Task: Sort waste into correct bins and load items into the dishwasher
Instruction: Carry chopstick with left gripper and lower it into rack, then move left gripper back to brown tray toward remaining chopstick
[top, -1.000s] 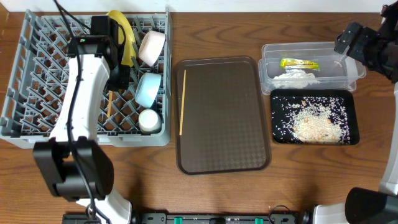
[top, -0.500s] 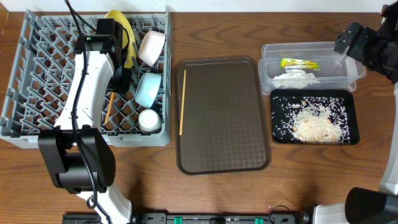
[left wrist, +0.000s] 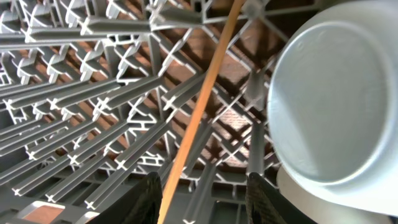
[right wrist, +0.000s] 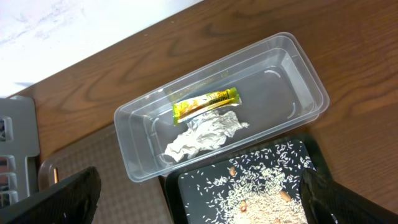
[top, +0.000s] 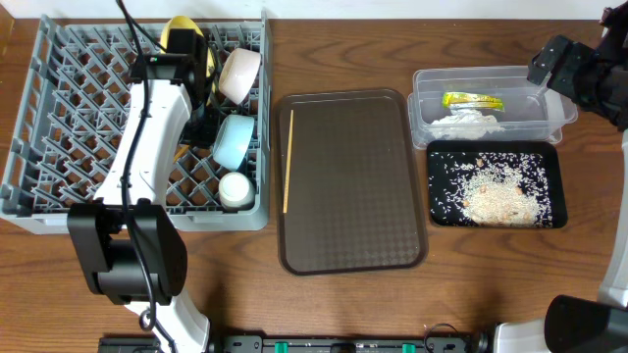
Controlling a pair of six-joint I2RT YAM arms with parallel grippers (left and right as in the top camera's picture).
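My left gripper (top: 201,125) hangs over the grey dish rack (top: 59,118), jaws open. In the left wrist view a wooden chopstick (left wrist: 205,93) lies on the rack's lattice, running beside my left fingertip (left wrist: 149,199), loose. The light blue bowl (left wrist: 336,99) stands right of it. The rack also holds the yellow plate (top: 182,29), the pinkish-white bowl (top: 240,74), the blue bowl (top: 234,142) and the white cup (top: 235,189). A second chopstick (top: 287,162) lies on the brown tray. My right gripper (right wrist: 205,208) is open and empty, high over the bins.
The clear tub (top: 559,108) holds the yellow-green wrapper (right wrist: 205,102) and white tissue (right wrist: 205,134). The black tray (top: 559,186) holds rice scraps (top: 496,191). The brown serving tray (top: 353,181) lies between rack and bins.
My left arm has barely moved, its fingers still over the rack, left of the bowls. The chopstick in the rack is now covered by the arm in the overhead view. The right arm has not moved.
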